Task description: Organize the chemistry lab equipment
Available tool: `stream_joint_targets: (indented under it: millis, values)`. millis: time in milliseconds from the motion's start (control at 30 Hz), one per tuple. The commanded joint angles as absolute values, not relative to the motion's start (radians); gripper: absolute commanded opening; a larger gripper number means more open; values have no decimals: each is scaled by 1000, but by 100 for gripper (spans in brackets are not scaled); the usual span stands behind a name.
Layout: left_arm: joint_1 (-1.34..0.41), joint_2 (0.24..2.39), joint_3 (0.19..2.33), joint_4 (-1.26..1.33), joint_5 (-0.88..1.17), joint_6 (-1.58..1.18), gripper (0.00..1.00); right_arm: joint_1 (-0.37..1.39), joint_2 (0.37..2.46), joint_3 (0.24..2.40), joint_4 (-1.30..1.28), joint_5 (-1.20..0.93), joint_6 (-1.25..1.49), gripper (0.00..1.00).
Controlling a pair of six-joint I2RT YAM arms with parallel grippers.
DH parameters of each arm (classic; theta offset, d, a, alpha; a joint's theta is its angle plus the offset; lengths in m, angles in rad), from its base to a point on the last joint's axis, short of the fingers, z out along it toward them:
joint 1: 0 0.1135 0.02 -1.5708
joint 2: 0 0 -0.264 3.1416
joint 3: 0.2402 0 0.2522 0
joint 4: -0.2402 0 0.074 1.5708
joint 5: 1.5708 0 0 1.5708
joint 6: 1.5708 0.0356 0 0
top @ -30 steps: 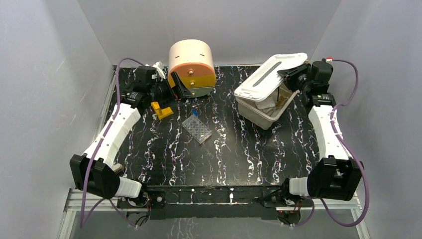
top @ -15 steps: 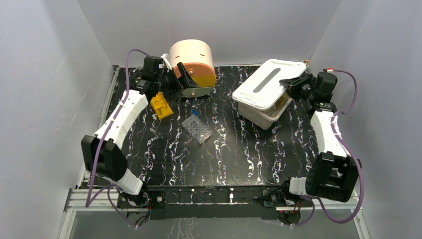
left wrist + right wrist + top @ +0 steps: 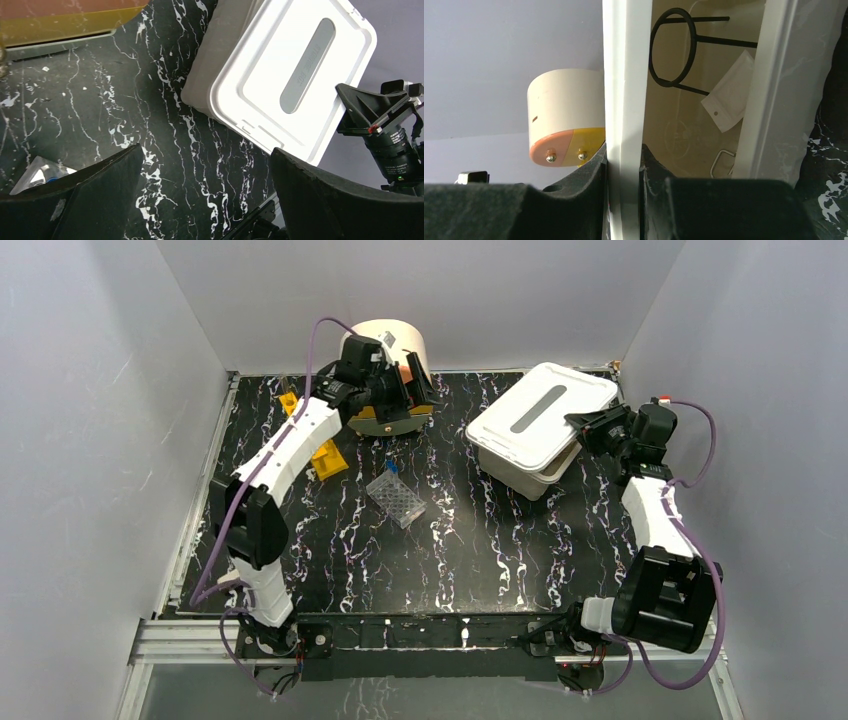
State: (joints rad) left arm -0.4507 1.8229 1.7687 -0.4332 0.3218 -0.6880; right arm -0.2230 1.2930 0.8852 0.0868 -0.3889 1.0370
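Note:
The clear well plate [image 3: 395,498] lies mid-table with a small blue item [image 3: 392,467] beside it; its corner shows in the left wrist view [image 3: 40,172]. The yellow rack [image 3: 328,458] lies left of it, partly under my left arm. My left gripper [image 3: 408,390] is open and empty, up in front of the round drawer unit [image 3: 400,340]; its jaws [image 3: 205,150] stand wide apart. My right gripper [image 3: 585,428] is shut on the edge of the white bin's lid [image 3: 540,412]. The lid edge [image 3: 624,100] sits between its pads. Inside the bin are a black wire ring [image 3: 671,50] and a white flat piece [image 3: 729,95].
The white bin [image 3: 520,468] stands at the back right, its lid [image 3: 295,80] held up over it, with a gap at my right gripper's side. The drawer unit [image 3: 566,120] stands at the back centre against the wall. Grey walls close in the left, back and right sides.
My left arm has swung from the yellow rack to the right, up in front of the drawer unit. My right gripper has lowered the lid some way, but still holds it up over the bin.

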Motion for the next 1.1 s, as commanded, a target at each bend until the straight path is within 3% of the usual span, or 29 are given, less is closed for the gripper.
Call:
stream_joint_targets:
  millis: [0, 367, 1067]
  values:
    - [-474, 1857, 1850, -423, 347, -701, 98, -244, 1260, 886, 28, -263, 932, 23]
    - [-499, 1999, 1939, -359, 451, -702, 98, -244, 1253, 909, -92, -151, 832, 41]
    - [-537, 2124, 2047, -353, 460, -618, 98, -245, 1311, 1039, -378, -86, 625, 59]
